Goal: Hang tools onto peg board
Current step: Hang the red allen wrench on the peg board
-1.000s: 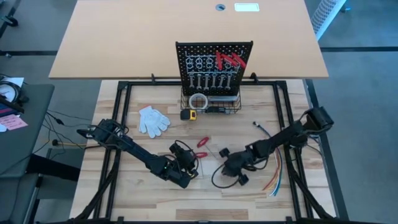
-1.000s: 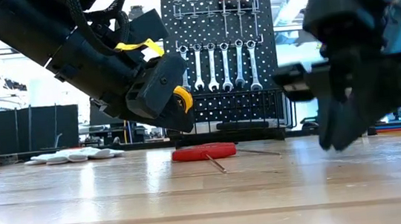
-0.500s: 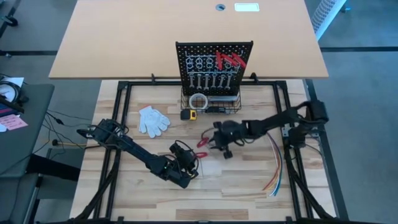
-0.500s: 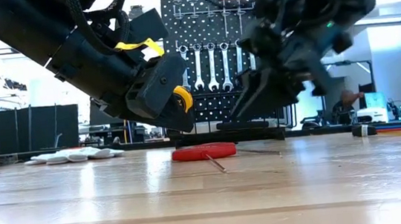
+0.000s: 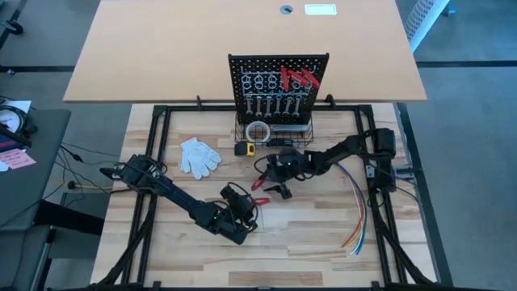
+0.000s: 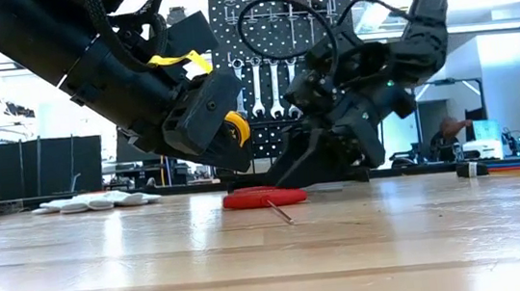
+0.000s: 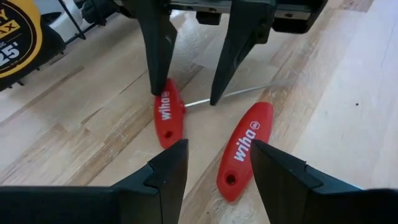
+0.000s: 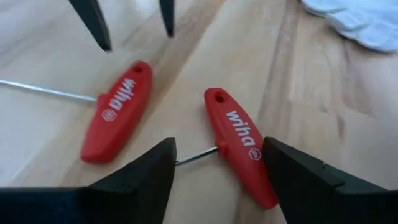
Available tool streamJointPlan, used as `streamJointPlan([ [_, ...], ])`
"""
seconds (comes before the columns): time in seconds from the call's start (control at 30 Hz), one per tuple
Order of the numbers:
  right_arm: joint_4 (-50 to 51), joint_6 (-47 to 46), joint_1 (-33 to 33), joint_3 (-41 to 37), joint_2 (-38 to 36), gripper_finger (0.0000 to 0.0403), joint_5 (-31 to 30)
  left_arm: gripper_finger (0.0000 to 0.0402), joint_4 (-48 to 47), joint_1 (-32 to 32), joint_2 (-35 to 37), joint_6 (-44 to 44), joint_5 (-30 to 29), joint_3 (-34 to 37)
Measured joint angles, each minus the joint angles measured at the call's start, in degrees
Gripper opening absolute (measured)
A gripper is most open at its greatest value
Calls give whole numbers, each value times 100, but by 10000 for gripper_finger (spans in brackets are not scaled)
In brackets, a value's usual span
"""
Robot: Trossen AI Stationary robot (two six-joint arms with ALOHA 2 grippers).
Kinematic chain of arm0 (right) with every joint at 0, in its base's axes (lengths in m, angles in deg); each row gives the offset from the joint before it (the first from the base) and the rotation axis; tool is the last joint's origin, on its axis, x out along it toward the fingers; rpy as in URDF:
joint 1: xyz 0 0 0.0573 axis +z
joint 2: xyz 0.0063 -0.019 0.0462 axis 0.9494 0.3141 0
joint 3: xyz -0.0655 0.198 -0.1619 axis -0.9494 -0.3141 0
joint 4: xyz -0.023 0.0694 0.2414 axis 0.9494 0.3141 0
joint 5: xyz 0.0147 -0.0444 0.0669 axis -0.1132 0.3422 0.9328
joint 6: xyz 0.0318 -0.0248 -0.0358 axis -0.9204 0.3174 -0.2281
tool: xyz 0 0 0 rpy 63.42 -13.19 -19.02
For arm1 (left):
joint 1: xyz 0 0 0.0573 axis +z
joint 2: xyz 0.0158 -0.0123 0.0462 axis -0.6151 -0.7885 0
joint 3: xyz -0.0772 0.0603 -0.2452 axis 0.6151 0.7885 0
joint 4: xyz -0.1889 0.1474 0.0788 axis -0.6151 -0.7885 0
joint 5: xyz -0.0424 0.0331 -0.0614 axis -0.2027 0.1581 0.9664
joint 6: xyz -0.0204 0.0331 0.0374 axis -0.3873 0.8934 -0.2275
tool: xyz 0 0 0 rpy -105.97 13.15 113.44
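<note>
- Left gripper (image 5: 242, 212) sits nearest the table's front edge, jaws apart with nothing between them, pointed at the two red tools.
- Bare wood lies in front of and beside it, so there is open room toward the front edge.
- Red tools: near one (image 5: 262, 200) and far one (image 5: 263, 185) lie flat on the table (image 5: 323, 242), close together but not touching, each with a thin steel shaft sticking out sideways.
- Right gripper (image 5: 273, 183) is down over the far red tool, fingers spread wide on either side of the handle, fingertips (image 7: 159, 87) at the wood. No grip yet.
- Glove (image 5: 198, 156) lies left of the tools, well apart. Wires (image 5: 358, 218) lie by the right edge, their far end under the right arm.
- Tape measure (image 5: 245, 149) sits just in front of the basket (image 5: 300, 141).
- Peg board (image 5: 279, 85) stands at the far side of the table, with wrenches (image 5: 271, 105) hung in a row and red tools (image 5: 299, 78) at its top right.
- Change from a second ago: right arm swung from the front right of the table over to the tools and its jaws opened. Left arm and near tool unmoved; far tool shifted slightly left.
</note>
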Motion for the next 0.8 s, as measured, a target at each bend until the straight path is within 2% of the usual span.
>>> streamJointPlan([
  [0.13,521,-38,6,21,-148,223,75,170,0,-2,0,0,6,0],
  [0.33,2186,-588,163,-11,-1147,205,80,170,-31,-9,0,0,66,0],
  [0.47,3148,-998,552,-53,-1737,200,75,170,-35,-7,0,0,70,0],
  [0.57,3236,-1079,1027,-244,-2033,197,-13,170,-33,-7,0,-1,74,0],
  [0.7,2621,-777,1596,-545,-2569,190,-610,170,-32,-7,0,-9,79,0],
  [0.8,2216,-524,1626,-975,-3037,178,-1076,170,-31,-28,0,-11,106,0],
])
